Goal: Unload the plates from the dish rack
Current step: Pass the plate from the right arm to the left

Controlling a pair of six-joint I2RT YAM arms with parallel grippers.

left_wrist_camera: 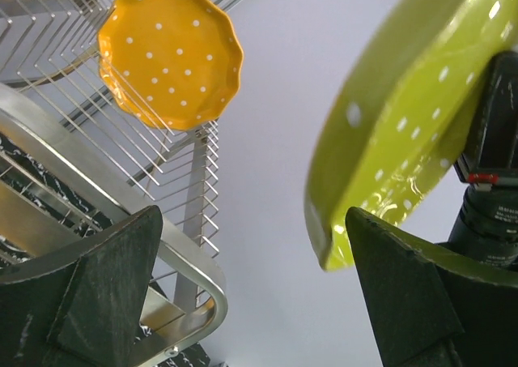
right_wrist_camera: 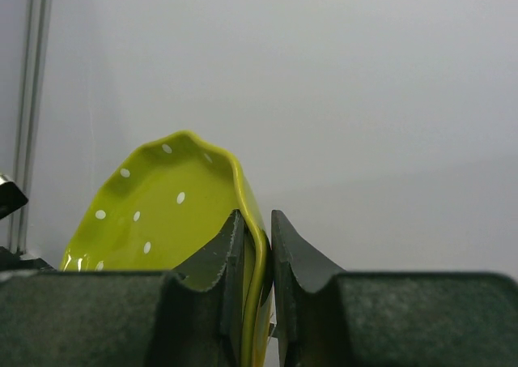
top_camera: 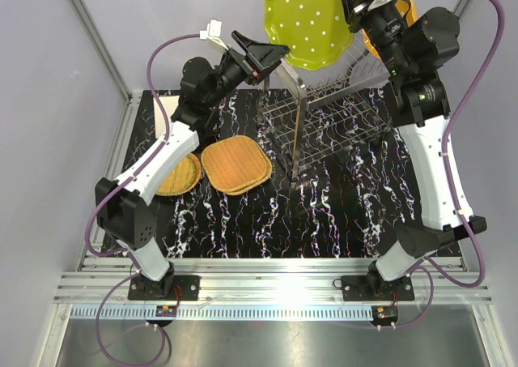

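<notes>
while the right end effector (right_wrist_camera: 256, 221) pinches the green plate (top_camera: 307, 20), the left end effector (left_wrist_camera: 252, 217) gapes beside it.

The right gripper (top_camera: 354, 12) holds the green plate (top_camera: 306, 23) above the dish rack (top_camera: 324, 128).

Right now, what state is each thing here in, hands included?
Green dotted scalloped plate: held in the air, pinched at its rim.
Right hand: shut on that plate.
Left hand: open, beside the plate's edge.
Orange dotted scalloped plate: standing in the silver wire dish rack.
Woven-look rounded-square plates: stacked flat on the table.
Woven-look round plate: flat on the table.
</notes>
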